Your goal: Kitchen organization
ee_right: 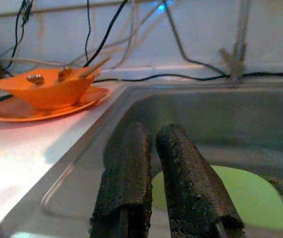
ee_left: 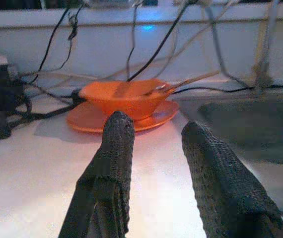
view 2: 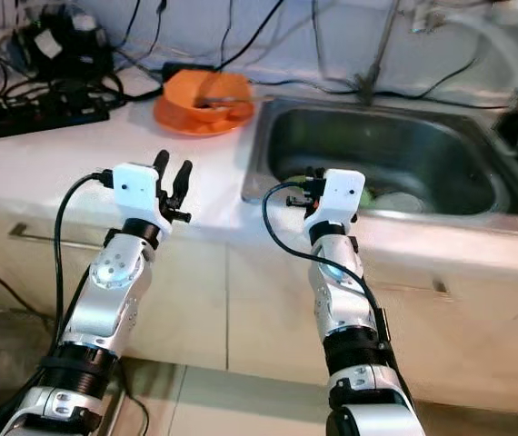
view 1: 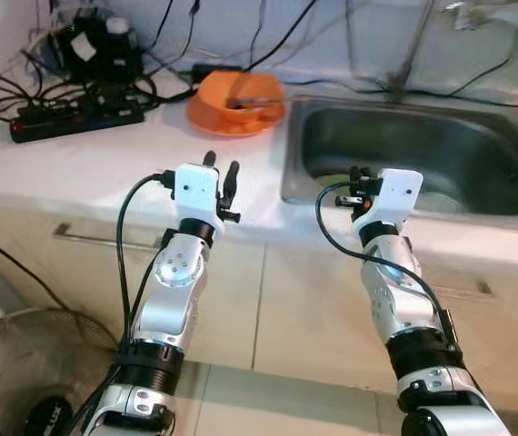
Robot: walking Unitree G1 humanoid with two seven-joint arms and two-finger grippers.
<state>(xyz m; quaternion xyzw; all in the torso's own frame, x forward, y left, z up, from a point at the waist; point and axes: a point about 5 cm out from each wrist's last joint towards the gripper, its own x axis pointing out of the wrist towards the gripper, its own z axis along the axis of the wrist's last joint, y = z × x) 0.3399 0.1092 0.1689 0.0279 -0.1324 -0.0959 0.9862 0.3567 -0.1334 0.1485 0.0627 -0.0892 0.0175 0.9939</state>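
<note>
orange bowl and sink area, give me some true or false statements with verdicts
1. The orange bowl sits on an orange plate. True.
2. The bowl stands inside the sink. False: it is on the white counter, beside the sink.
3. The left pincer is open above the counter. True.
4. The right pincer grips the bowl. False: its fingers are nearly together, empty, at the sink's edge.
5. A green item lies in the sink. True.
</note>
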